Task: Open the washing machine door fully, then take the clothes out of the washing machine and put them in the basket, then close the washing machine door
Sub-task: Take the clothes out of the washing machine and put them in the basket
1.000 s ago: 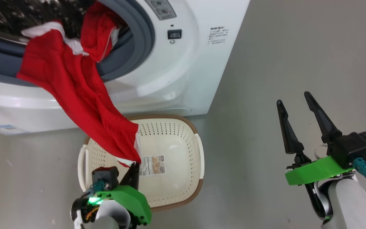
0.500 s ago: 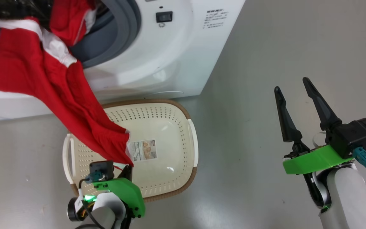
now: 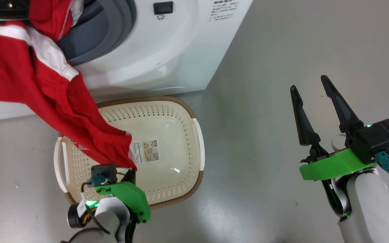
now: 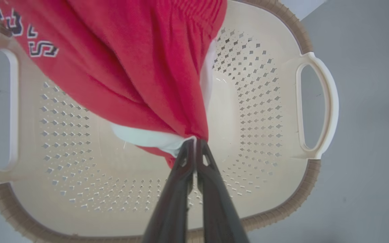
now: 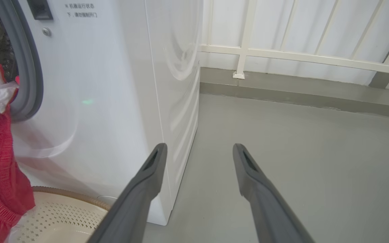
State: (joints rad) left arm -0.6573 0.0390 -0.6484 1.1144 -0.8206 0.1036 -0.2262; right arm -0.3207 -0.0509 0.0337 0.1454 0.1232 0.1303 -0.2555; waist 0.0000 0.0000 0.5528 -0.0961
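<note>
The left hand (image 4: 194,143) is pinching an edge of the clothes (image 4: 140,67) with the basket (image 4: 316,168) lying just beneath it, while the right hand (image 3: 308,82) is hanging spread, empty.

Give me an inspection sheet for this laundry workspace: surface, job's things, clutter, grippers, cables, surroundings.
Surface: grey floor; the basket stands on it in front of the washing machine.
Job's things: red-and-white garment stretched from the drum mouth to above the basket; second red garment in the drum mouth; label on the basket's bottom.
Clutter: nothing seen.
Grippers: left gripper shut on the red-and-white garment's hem; right gripper open, holding nothing, over the floor.
Cables: dark cable at the left wrist; teal plug at the right wrist.
Surroundings: white railing beyond the machine.
</note>
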